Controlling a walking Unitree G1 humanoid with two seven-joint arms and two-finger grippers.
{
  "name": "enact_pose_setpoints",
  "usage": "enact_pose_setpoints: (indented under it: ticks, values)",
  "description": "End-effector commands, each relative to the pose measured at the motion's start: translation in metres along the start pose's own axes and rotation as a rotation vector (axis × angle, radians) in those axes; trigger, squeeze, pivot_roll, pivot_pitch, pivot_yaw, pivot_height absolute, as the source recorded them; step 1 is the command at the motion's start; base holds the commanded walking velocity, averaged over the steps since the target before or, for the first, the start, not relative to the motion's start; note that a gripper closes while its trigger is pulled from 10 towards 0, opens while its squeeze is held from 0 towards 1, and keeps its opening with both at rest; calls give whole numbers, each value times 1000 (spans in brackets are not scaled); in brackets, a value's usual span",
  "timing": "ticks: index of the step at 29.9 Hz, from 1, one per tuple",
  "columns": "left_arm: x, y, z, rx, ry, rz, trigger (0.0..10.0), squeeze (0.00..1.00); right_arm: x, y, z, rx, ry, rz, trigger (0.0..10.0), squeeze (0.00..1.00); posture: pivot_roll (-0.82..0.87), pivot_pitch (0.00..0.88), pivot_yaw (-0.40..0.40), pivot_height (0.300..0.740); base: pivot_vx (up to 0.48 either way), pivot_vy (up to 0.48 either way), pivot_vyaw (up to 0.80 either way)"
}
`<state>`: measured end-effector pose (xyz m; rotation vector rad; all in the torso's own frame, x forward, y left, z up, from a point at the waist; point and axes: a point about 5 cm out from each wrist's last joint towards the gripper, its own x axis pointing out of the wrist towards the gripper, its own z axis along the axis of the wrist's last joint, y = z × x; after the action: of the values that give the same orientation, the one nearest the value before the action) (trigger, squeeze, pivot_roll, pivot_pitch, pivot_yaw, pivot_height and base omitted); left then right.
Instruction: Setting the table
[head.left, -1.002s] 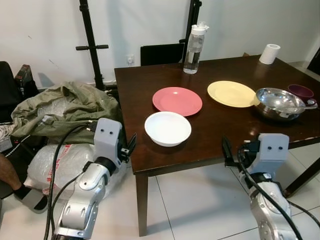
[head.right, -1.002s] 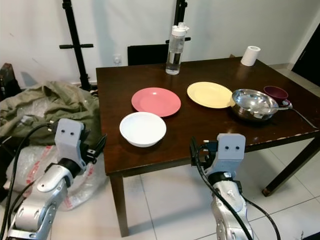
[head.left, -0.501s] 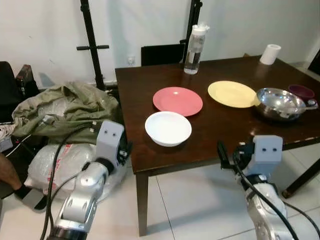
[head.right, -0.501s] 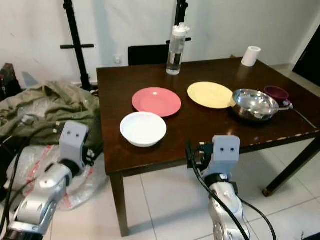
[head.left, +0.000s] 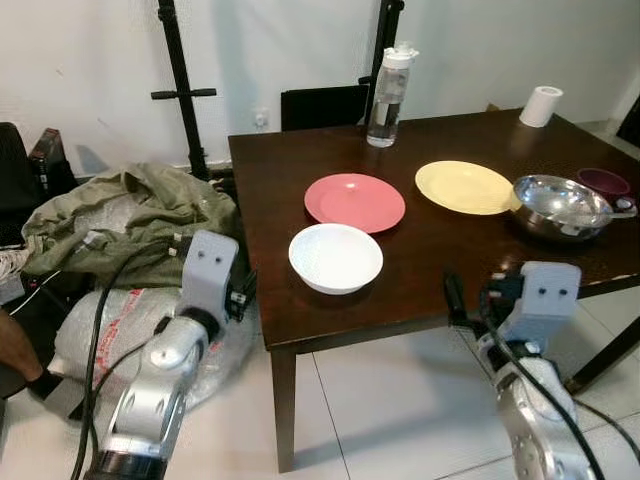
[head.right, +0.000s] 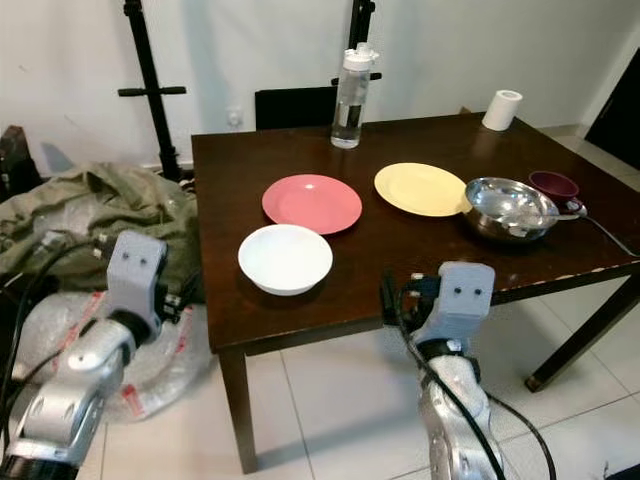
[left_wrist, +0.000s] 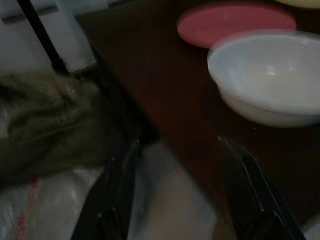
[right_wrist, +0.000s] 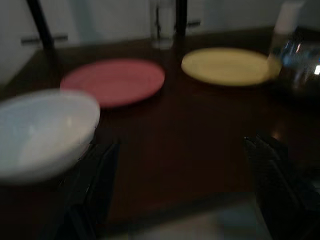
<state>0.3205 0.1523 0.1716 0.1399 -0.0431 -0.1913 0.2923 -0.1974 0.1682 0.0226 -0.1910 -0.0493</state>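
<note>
A white bowl (head.left: 335, 257) sits near the front left of the dark wooden table (head.left: 430, 255). Behind it lies a pink plate (head.left: 355, 202), and to its right a yellow plate (head.left: 465, 187). A steel bowl (head.left: 558, 205) with a utensil in it and a maroon cup (head.left: 605, 182) stand at the right edge. My left gripper (head.left: 240, 295) hovers open beside the table's left front corner, level with the white bowl (left_wrist: 265, 80). My right gripper (head.left: 455, 298) is open just below the front edge, facing the white bowl (right_wrist: 45, 130) and the plates.
A clear water bottle (head.left: 388, 85) and a paper roll (head.left: 541, 106) stand at the table's back. A black chair (head.left: 322, 107) is behind the table. An olive cloth heap (head.left: 130, 215) and plastic bags (head.left: 110, 330) lie on the floor to the left, by a person's foot (head.left: 30, 375).
My left arm has drawn back a little to the left, away from the table corner. The right arm has stayed about where it was. The dishes have not moved.
</note>
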Motion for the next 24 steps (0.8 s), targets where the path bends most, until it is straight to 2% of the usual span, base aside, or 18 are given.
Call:
enact_pose_setpoints:
  ticks: [1,6,20,24]
  values:
    - [-4,-1,1,-10,-12,-2,10000,0,-4,1,-7,-6,21,4,10000,0,21,75,80,740,0,0,0]
    - [-8,-4,-1,-28,-30,10,10000,0,-4,-4,-5,0,4,-19,10000,0,20,64,80,740,0,0,0]
    - [-7,-8,1,-49,-43,11,10000,0,-2,-4,-3,-6,-15,-22,10000,0,15,59,83,740,0,0,0]
    - [-7,-7,1,-50,-44,16,10000,0,-2,-3,-3,-3,-14,-17,10000,0,15,59,83,740,-286,0,0]
